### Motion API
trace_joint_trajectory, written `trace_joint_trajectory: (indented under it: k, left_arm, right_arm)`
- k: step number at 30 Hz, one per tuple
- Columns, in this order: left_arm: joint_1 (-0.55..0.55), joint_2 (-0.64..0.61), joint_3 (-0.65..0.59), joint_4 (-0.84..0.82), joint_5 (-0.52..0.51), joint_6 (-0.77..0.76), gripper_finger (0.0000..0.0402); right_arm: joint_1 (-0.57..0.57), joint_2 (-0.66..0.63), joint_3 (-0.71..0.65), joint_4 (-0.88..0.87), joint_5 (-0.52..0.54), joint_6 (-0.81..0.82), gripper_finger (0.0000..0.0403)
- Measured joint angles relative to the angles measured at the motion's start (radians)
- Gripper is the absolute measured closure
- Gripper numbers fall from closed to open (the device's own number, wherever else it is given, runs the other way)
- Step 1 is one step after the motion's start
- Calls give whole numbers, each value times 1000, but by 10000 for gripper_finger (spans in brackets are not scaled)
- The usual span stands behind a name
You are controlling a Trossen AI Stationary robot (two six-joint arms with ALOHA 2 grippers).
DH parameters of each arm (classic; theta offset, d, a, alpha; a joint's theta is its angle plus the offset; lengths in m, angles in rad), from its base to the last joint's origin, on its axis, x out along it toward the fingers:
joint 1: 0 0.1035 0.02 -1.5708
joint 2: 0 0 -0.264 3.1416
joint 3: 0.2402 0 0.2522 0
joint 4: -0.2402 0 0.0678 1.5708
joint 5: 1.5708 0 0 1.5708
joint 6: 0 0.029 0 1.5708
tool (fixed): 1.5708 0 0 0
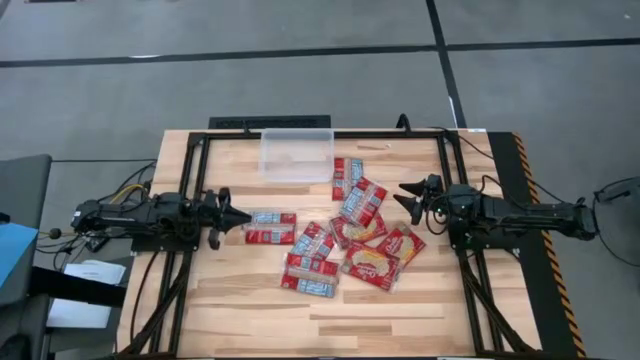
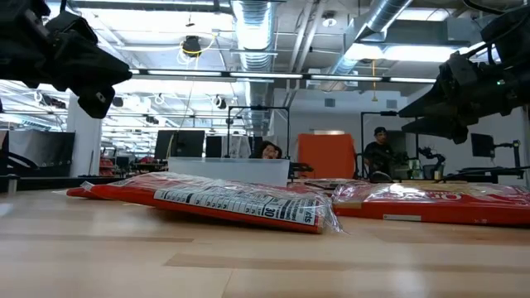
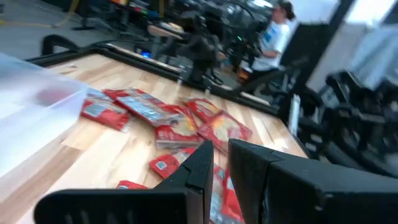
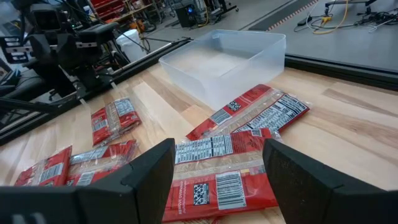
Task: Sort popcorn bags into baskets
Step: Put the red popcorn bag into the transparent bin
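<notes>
About eight flat red popcorn bags (image 1: pixel 335 240) lie scattered on the middle of the wooden table, some overlapping. Narrow ones with pale bands (image 1: pixel 270 228) lie nearest my left gripper. Larger ones with cream pictures (image 1: pixel 372 265) lie toward the right. The clear tub (image 1: pixel 297 153) stands at the far edge, with no packet inside (image 4: pixel 230 56). My left gripper (image 1: pixel 245 213) hovers just left of the narrow packets, its fingers (image 3: pixel 199 165) shut to a slit. My right gripper (image 1: pixel 400 196) hovers open to the right of the pile (image 4: pixel 219 148).
A black frame (image 1: pixel 330 128) runs around the tabletop, with rails on both sides. Bare wood lies along the near edge (image 1: pixel 330 330) and between the tub and the left rail. People (image 2: pixel 379 153) and equipment show in the room beyond the far edge.
</notes>
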Motion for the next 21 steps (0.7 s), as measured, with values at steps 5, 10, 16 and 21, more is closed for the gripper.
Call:
trace_joint_trajectory:
  k: [5, 10, 16, 21]
  left_arm:
    - [0, 0, 0, 8, -42, -108, 362]
    - [0, 1, 0, 12, -101, -290, 362]
    - [0, 5, 0, 56, -236, -465, 361]
    - [0, 7, 0, 185, -239, -508, 332]
  right_arm:
    - [0, 0, 0, 0, 0, 0, 133]
    - [0, 0, 0, 0, 0, 0, 133]
    - [-2, 0, 0, 0, 2, -89, 133]
    - [-14, 0, 0, 0, 3, -199, 133]
